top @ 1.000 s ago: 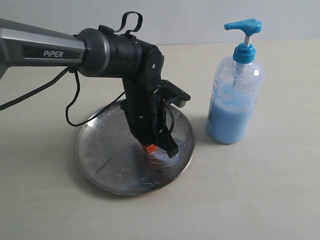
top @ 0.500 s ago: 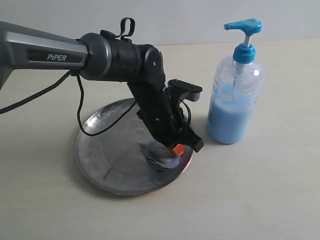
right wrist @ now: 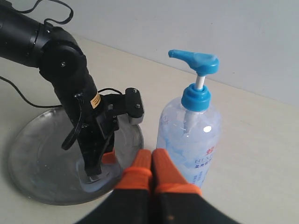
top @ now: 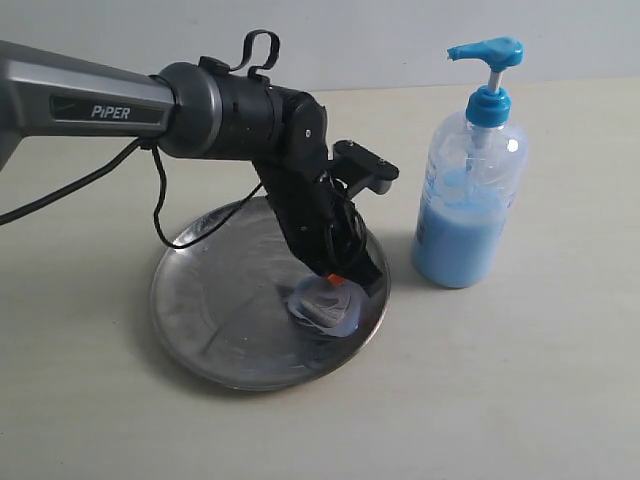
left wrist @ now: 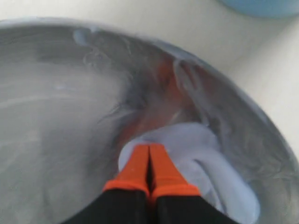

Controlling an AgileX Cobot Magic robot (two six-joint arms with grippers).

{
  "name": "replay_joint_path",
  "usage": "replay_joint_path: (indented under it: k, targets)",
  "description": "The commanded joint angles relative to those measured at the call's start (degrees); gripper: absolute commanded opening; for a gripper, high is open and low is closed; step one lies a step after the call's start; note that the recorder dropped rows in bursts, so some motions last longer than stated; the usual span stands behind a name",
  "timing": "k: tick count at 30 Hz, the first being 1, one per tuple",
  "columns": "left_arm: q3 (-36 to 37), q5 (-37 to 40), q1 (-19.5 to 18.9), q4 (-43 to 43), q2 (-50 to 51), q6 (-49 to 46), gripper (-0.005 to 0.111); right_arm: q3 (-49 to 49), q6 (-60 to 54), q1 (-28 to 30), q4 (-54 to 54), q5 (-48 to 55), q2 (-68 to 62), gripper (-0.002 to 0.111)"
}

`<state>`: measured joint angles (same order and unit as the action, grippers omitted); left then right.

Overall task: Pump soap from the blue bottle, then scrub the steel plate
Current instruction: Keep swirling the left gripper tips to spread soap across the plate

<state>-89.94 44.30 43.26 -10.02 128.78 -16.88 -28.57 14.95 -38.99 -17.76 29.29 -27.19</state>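
Observation:
The steel plate [top: 205,300] lies on the tabletop left of centre. A pale blue puddle of soap [top: 325,308] sits on its right side near the rim. My left gripper [top: 338,280] is shut, its orange fingertips [left wrist: 140,163] down in the soap [left wrist: 205,154] on the plate [left wrist: 51,107], with nothing held between them. The blue bottle [top: 468,205] stands upright just right of the plate, pump head up. My right gripper [right wrist: 152,155] is shut and empty, hanging in front of the bottle [right wrist: 189,135] and apart from it; the exterior view does not show it.
The left arm [top: 230,110] reaches in from the left above the plate, with a black cable [top: 160,215] looping down beside it. A pale wall [top: 400,40] rises behind the beige tabletop [top: 520,380].
My left gripper swept to the right across the soap toward the plate's rim, then drew back a little. The soap puddle has spread slightly. The bottle has not moved.

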Motion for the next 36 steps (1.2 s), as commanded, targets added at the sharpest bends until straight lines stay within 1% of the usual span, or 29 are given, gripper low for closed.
replay_joint_path:
  k: [1, 4, 9, 15, 31, 36]
  targets:
    - [0.5, 5.5, 0.0, 6.9, 0.5, 1.4, 0.0, 0.2, 0.1, 0.0, -0.2, -0.3, 0.4, 0.0]
    - [0.5, 7.3, 0.0, 9.3, 0.1, 2.2, 0.0, 0.2, 0.1, 0.0, -0.2, -0.3, 0.4, 0.0]
    - [0.5, 6.8, 0.0, 10.8, -1.9, 2.6, 0.0, 0.2, 0.1, 0.0, -0.2, -0.3, 0.4, 0.0]
    - [0.5, 5.7, 0.0, 11.2, -3.6, 3.3, 0.0, 0.2, 0.1, 0.0, -0.2, -0.3, 0.4, 0.0]
    - [0.5, 5.7, 0.2, 11.1, -1.1, 6.4, 0.0, 0.2, 0.1, 0.0, -0.2, -0.3, 0.4, 0.0]
    - [0.5, 7.2, 0.2, 10.4, -1.1, 6.5, 0.0, 0.2, 0.1, 0.0, -0.2, -0.3, 0.4, 0.0]
